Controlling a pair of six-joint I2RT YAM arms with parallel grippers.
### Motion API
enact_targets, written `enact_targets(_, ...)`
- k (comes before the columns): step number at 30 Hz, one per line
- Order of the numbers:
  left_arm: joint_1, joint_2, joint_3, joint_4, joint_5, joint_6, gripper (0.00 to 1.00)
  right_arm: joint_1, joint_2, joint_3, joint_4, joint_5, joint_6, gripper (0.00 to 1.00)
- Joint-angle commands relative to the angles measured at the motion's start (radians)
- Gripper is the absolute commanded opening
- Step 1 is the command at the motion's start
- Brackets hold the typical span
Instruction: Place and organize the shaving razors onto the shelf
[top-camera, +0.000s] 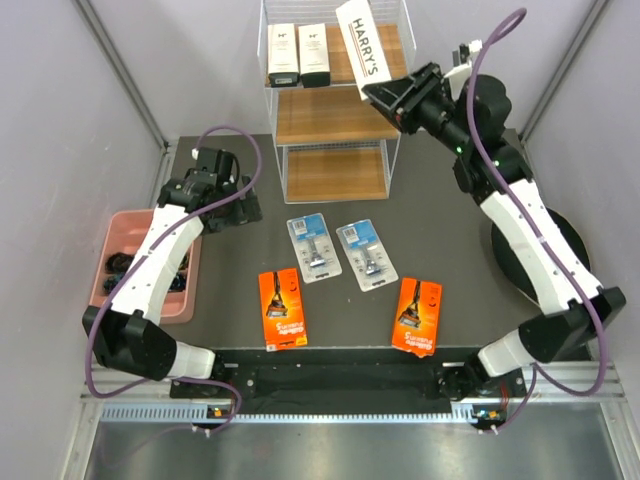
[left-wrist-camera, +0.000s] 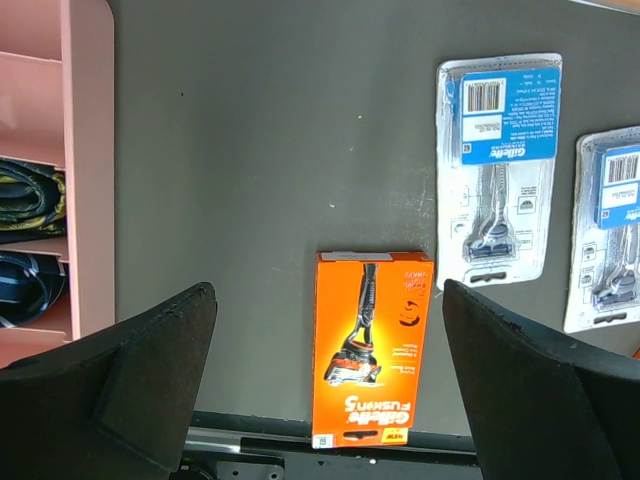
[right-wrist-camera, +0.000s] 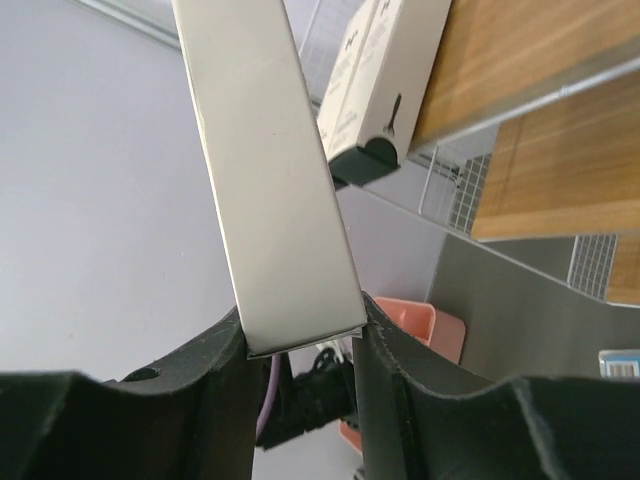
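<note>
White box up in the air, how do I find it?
Find the tall white wire shelf at the back. At its top tier the right gripper holds a long white box. Unlike the two boxes standing there, it tilts and says HARRY'S.

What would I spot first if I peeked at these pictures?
The right gripper holds a long white HARRY'S box up at the top of the white wire shelf, where two more white boxes stand. On the dark table, two orange razor cards and two blue blister packs lie flat.
</note>
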Motion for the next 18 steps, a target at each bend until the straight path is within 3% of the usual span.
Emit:
enact_targets(1,-0.007,-0.005,-0.002,0.013,0.003,-0.020,0.99,-0.038,0.083,0.145,0.020,-0.026,0.045,0.07)
enact_targets(12,-0.016,-0.011,-0.002,0.010,0.002,-0.024,0.99,-0.060,0.297,0.308,0.062,-0.108,0.209,0.07)
enact_targets(18,-0.018,-0.019,0.001,0.009,-0.001,-0.021,0.99,-0.061,0.304,0.249,0.114,-0.095,0.275,0.08)
